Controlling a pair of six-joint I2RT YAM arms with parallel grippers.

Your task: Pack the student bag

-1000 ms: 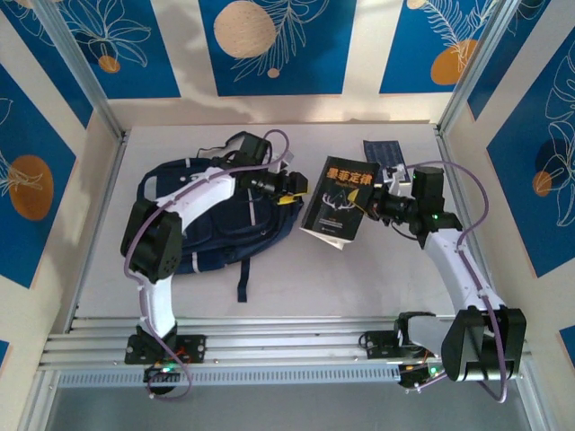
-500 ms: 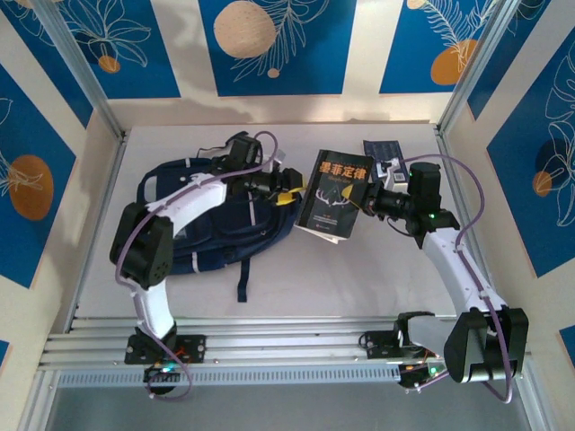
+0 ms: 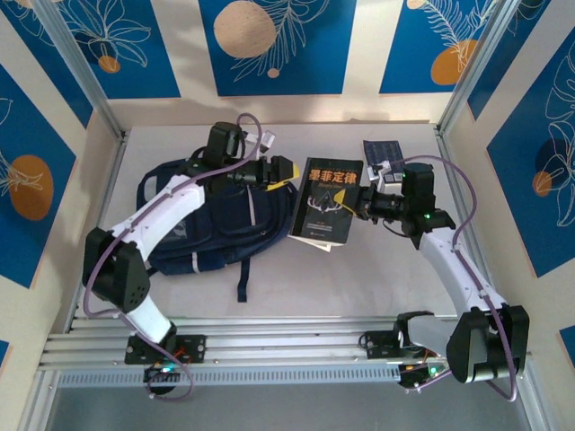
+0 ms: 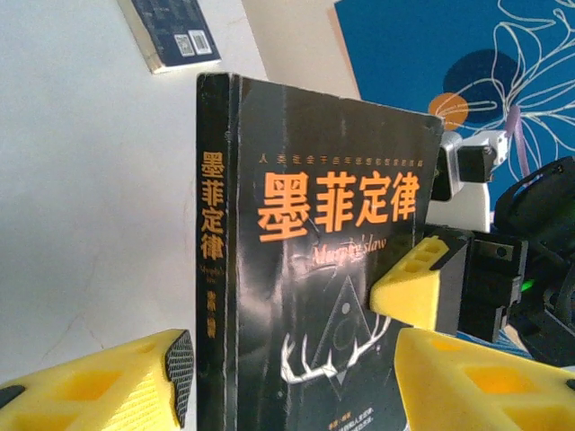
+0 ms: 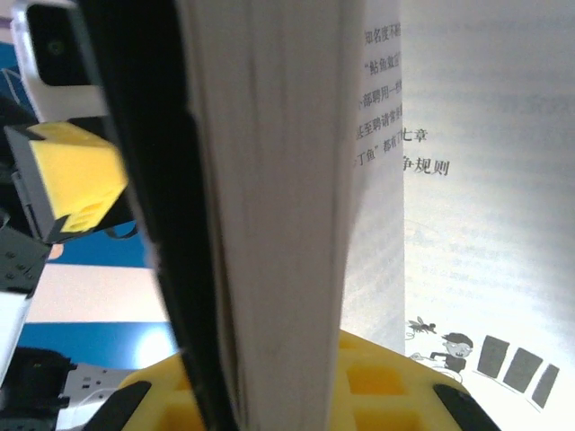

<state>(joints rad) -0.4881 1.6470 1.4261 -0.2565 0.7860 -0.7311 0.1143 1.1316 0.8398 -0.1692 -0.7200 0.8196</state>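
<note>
Two of my grippers meet at one black book [image 3: 325,202] with an orange title, at the middle of the white table [image 3: 296,278]. My right gripper [image 3: 361,199] is clamped on the book's right edge. In the right wrist view its yellow fingers [image 5: 368,386] pinch the cover and a block of pages, with a printed page spread out to the right of them. My left gripper [image 3: 286,172] stands at the book's spine side with its jaws spread wide. In the left wrist view the spine sits between my two yellow pads [image 4: 117,386], and I cannot tell whether either one touches it. The student bag [image 3: 220,224] lies flat on the left half of the table, under my left arm, just beside the book's left edge. A small dark booklet [image 3: 384,151] lies near the far right corner — well apart from the bag.
</note>
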